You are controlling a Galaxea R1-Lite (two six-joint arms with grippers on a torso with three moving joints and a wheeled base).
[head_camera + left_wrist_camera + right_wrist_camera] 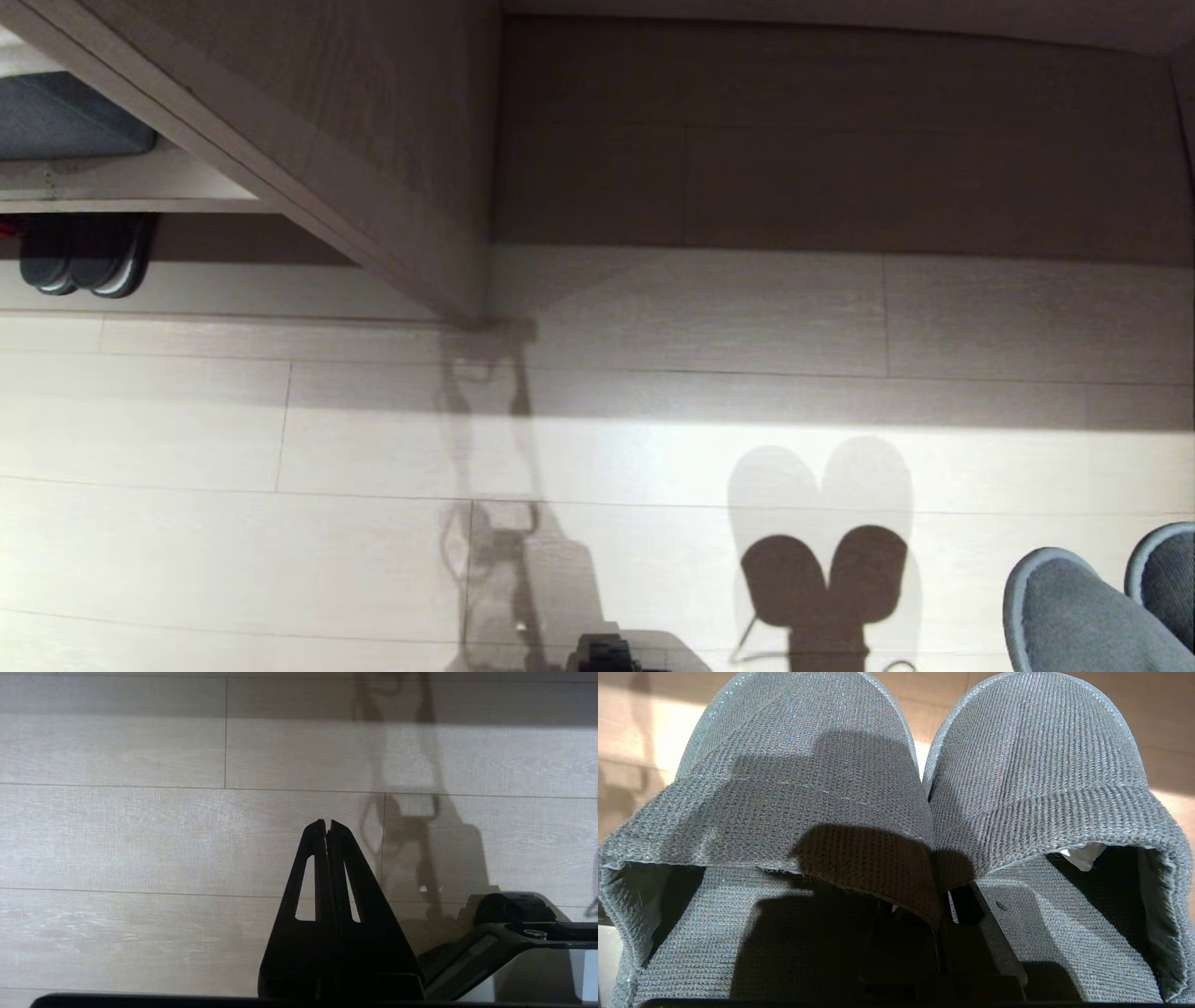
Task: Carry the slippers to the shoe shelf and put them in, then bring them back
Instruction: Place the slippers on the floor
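Pale plank floor (187,420) before beige furniture; shoe shelf (121,187) far left.
Left gripper (328,823) pressed together, idle. Right gripper (945,905) pinches the slippers (896,788) by their inner edges, far right; keep the pinch firm during transport.

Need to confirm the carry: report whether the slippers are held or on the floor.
Held: the right gripper is shut on the slippers, side by side above the floor.

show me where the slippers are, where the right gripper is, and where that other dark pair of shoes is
slippers (798,765): right wrist view, on the knit upper of one slipper.
right gripper (945,900): right wrist view, dark fingers pinching the slippers' inner edges.
dark pair (89,261): head view, far left, on the toes under the shelf board.
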